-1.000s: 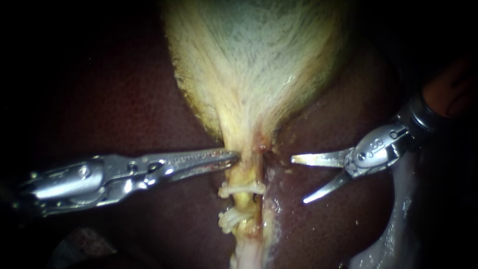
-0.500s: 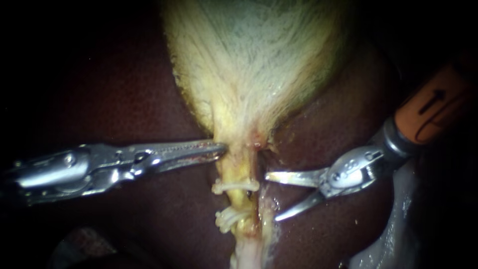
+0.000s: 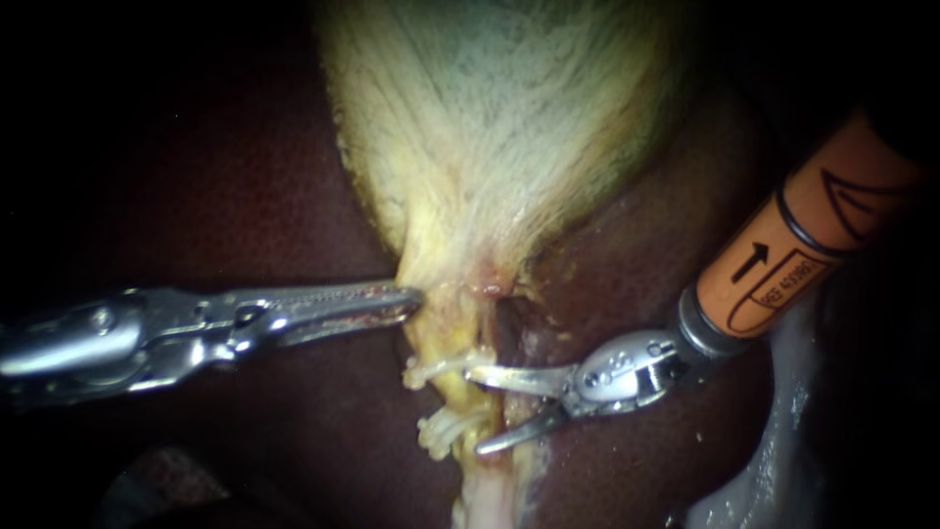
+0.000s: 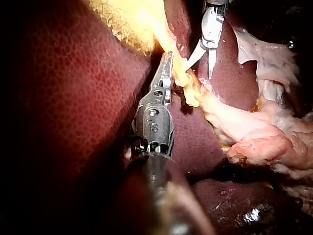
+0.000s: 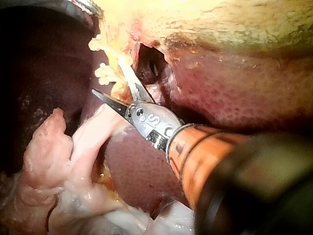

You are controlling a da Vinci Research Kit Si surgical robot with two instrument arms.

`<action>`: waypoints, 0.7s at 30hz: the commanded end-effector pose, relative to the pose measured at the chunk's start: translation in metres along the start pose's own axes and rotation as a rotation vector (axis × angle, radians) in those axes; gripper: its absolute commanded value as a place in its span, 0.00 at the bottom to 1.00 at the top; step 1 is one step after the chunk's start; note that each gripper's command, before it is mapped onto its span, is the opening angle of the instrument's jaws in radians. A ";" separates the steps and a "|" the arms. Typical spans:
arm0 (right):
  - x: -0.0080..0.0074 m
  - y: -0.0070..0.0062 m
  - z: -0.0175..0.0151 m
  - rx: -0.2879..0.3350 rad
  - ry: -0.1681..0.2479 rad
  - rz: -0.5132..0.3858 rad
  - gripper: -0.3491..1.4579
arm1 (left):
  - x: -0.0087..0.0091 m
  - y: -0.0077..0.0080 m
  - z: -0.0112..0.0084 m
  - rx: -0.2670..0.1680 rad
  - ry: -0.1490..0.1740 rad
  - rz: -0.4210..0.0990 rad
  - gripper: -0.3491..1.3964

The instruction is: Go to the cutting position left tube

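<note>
At the centre of the endoscope view the pale yellow gallbladder (image 3: 509,127) narrows downward into a thin tube (image 3: 460,338), which runs toward the bottom edge of the frame over the dark red liver (image 3: 245,196). Two whitish clips sit across this tube, the upper clip (image 3: 436,367) a little above the lower clip (image 3: 446,428), with a short bare piece of tube between them.

From the left edge comes the left instrument (image 3: 413,296), almost level. Its long toothed jaws lie close together, and their tip pinches the left side of the tube just below the neck of the gallbladder, above both clips. The left wrist view shows the same: the jaw tip is closed on the yellow tissue.

From the upper right comes the right instrument (image 3: 477,411), with an orange sleeve (image 3: 793,245) on its shaft. Its two thin blades stand apart and hold nothing. The upper blade points to the right end of the upper clip, and the lower blade points to the right of the lower clip, so the bare piece of tube lies at the mouth of the blades. Whether a blade touches a clip, I cannot tell.

At the lower right of the frame lies pale loose tissue (image 3: 774,441), well apart from the tube.
</note>
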 end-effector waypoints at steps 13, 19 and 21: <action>0.0000 0.0006 0.0013 0.010 -0.025 0.002 0.96 | -0.0013 -0.0031 -0.0008 0.008 -0.007 0.001 0.16; 0.0008 -0.0002 0.0018 0.059 0.014 0.011 0.95 | -0.0008 -0.0022 -0.0005 0.011 -0.007 0.002 0.16; 0.0011 -0.0006 0.0020 0.083 0.023 0.011 0.93 | -0.0006 -0.0015 -0.0003 0.012 -0.007 0.002 0.16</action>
